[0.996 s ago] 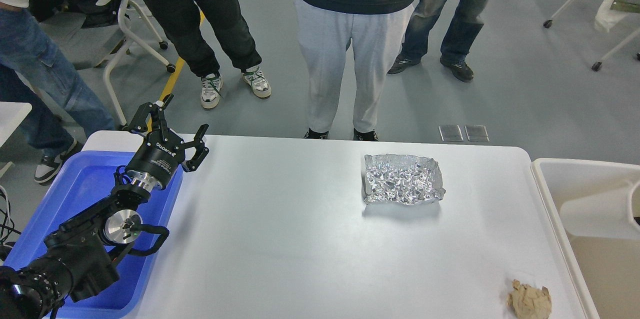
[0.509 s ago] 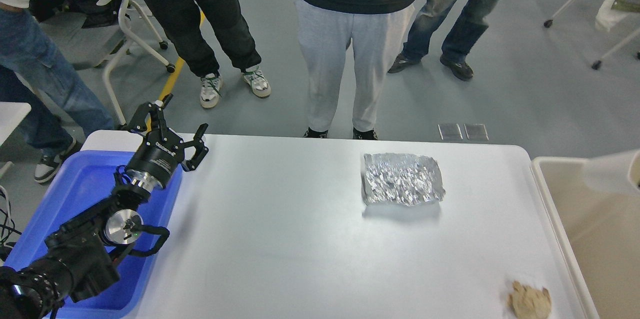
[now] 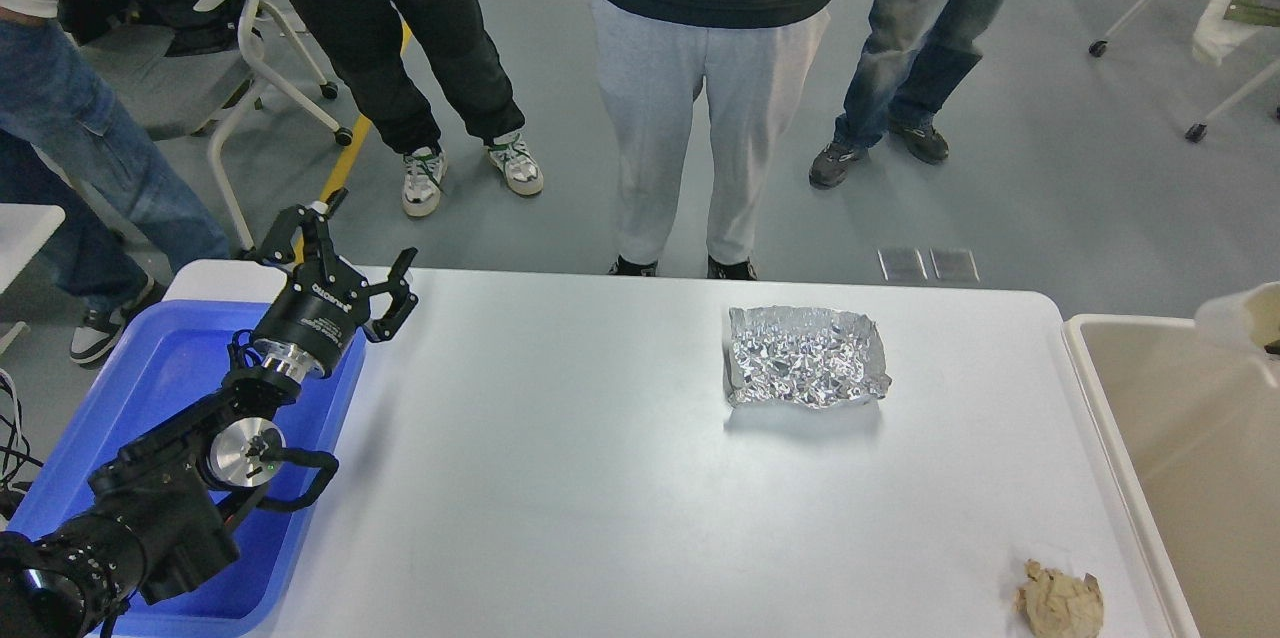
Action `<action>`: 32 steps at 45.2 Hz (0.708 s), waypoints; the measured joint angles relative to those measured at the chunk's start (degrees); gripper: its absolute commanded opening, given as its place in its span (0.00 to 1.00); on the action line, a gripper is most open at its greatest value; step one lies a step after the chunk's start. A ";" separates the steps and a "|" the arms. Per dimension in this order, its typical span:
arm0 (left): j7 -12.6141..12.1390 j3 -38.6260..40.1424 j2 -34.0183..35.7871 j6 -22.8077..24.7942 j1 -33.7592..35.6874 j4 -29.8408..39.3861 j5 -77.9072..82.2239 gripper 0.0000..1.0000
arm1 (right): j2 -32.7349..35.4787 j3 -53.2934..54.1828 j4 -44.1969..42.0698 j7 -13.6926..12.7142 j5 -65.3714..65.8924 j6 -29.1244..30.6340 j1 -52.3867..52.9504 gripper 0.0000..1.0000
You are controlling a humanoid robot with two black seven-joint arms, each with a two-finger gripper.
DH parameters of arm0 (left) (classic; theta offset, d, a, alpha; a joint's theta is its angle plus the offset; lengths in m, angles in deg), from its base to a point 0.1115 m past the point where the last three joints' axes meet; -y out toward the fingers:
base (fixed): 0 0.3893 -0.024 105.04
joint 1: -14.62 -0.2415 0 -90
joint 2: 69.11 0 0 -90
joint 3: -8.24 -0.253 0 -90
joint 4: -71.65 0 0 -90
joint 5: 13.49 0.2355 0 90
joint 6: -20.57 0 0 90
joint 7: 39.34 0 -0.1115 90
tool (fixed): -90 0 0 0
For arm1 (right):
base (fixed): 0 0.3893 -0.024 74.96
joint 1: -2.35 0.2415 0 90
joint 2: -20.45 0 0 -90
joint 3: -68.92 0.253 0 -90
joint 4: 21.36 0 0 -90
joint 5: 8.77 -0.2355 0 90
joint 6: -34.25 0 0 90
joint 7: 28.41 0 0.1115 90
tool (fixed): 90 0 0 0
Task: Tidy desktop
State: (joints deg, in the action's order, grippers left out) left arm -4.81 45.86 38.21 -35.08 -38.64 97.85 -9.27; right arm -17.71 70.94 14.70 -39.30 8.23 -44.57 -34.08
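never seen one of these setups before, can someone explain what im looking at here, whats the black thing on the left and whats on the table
This is one picture, taken from a humanoid robot's own head, looking forward and down. The black jointed thing is the robot's left arm; at its far end is the left gripper, a two-finger claw, open and holding nothing. It hangs over the far corner of a blue plastic tub. The right arm is not in view.

The wide white surface is the desktop the robot is meant to tidy. On it lie a crumpled sheet of aluminium foil and, near the front right corner, a crumpled ball of brown paper. A beige plastic bin stands at the right. People stand watching behind the table.
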 measured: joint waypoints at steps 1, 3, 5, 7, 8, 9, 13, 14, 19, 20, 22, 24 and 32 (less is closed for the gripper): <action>0.00 0.00 0.00 0.00 0.00 -0.01 0.00 1.00 | -1.69 0.33 -2.44 0.01 -0.55 -0.16 -0.49 0.00; 0.00 0.00 0.00 0.00 0.00 -0.01 0.00 1.00 | -3.83 0.82 -5.70 0.01 -1.11 -0.31 -1.09 0.00; 0.00 0.00 0.00 0.00 0.00 -0.01 0.00 1.00 | -6.39 1.60 -9.66 0.04 -1.67 -0.54 -1.83 0.00; 0.00 0.00 0.00 0.00 0.00 -0.01 0.00 1.00 | -8.80 2.36 -13.18 0.05 -2.13 -0.65 -2.48 0.00; 0.00 0.00 0.00 0.00 0.00 0.00 0.00 1.00 | -9.79 2.72 -14.72 0.05 -2.28 -0.68 -2.76 0.00; 0.00 0.00 0.00 0.00 0.00 -0.01 0.00 1.00 | -11.21 3.26 -16.95 0.05 -2.50 -0.77 -3.15 0.00; 0.01 0.00 0.00 0.00 0.00 -0.01 0.00 1.00 | -15.11 4.89 -23.15 0.06 -3.00 -0.95 -4.24 0.00; 0.01 0.00 0.00 0.00 0.00 -0.01 0.00 1.00 | -16.12 5.42 -24.86 0.06 -3.12 -0.99 -4.56 0.00; 0.01 0.00 0.00 0.00 0.00 -0.01 -0.01 1.00 | -19.90 7.46 -31.10 0.07 -3.48 -1.14 -5.75 0.00; 0.01 0.00 0.00 0.00 0.00 0.00 0.00 1.00 | -20.46 7.75 -32.06 0.07 -3.52 -1.16 -5.91 0.00; 0.01 0.00 0.00 0.00 0.00 0.00 0.00 1.00 | -21.77 8.40 -34.35 0.07 -3.60 -1.25 -6.32 0.00; 0.01 0.00 0.00 0.00 0.00 -0.01 0.00 1.00 | -22.92 8.98 -36.30 0.07 -3.71 -1.26 -6.86 0.00; 0.01 0.00 0.00 0.00 0.00 -0.01 -0.01 1.00 | -25.68 11.41 -41.05 0.01 -3.87 -1.34 -9.11 0.00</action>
State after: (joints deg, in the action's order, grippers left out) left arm -4.79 45.86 38.20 -35.07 -38.64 97.84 -9.27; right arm -43.39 82.35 -26.35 -39.29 4.36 -45.91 -43.19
